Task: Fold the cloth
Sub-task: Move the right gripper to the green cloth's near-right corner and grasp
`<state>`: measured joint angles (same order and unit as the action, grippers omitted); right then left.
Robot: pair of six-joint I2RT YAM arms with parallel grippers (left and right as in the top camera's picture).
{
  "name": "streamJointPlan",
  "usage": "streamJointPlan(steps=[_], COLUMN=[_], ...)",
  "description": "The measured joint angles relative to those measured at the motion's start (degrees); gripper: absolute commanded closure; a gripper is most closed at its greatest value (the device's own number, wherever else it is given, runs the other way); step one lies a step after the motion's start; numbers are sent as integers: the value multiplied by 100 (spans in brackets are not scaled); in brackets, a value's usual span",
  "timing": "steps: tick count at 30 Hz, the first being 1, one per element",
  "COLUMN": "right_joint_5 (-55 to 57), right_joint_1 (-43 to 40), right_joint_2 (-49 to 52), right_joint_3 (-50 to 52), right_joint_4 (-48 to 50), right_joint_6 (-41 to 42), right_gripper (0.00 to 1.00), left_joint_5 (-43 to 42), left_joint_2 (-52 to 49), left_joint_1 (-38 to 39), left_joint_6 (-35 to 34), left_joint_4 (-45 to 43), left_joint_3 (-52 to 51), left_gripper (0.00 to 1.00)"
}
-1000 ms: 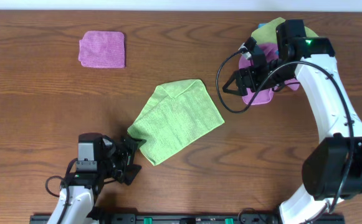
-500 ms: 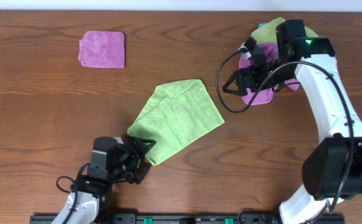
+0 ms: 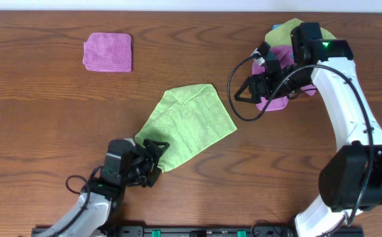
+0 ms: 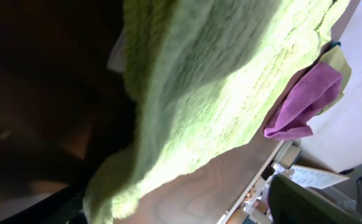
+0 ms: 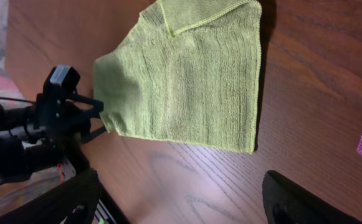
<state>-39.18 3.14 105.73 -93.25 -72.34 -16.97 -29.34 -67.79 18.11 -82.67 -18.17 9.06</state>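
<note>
1. The lime-green, fuzzy square microfibre cloth (image 3: 192, 125) lies spread in the middle of the brown wooden table (image 3: 46, 131), its far corner turned in.
2. The left hand (image 3: 156, 158) is at the cloth's near-left corner. I cannot tell if it has pinched the fabric. The step looks like gripping that corner, and the next move would be to lift it across to the opposite edge.
3. The right hand (image 3: 246, 92) hangs wide open over a small purple cloth (image 3: 274, 102), apart from the green one.
4. The right wrist view shows the cloth's whole outline, while the left wrist view shows the fabric close up.

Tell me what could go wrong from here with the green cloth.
The left gripper sits at the near corner of the cloth; a shallow bite could slip off when lifted. The far corner is already flipped over, so a fold may come out uneven. The right gripper hangs open beside the purple cloth and could snag it.
</note>
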Motion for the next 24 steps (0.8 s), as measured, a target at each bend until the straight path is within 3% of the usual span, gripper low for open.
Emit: streamJointPlan(steps=[1, 2, 3, 8, 14, 24], right_joint_5=[-4, -7, -9, -4, 74, 70], right_joint_1=[0, 0, 0, 0, 0, 129], right_joint_2=[0, 0, 0, 0, 0, 2], right_joint_3=[0, 0, 0, 0, 138, 1902], right_joint_4=[-15, -31, -55, -208, -107, 1357], right_joint_6=[0, 0, 0, -11, -28, -42], right_gripper=[16, 16, 16, 16, 15, 15], left_joint_5=[9, 2, 44, 109, 103, -46], left_joint_2=[-111, -205, -297, -614, -654, -748], left_joint_1=[0, 0, 2, 0, 0, -9], left_joint_6=[17, 0, -11, 74, 345, 796], left_joint_4=[-79, -160, -184, -168, -162, -221], left_joint_3=[9, 13, 20, -17, -35, 7], left_gripper=[34, 55, 63, 94, 94, 94])
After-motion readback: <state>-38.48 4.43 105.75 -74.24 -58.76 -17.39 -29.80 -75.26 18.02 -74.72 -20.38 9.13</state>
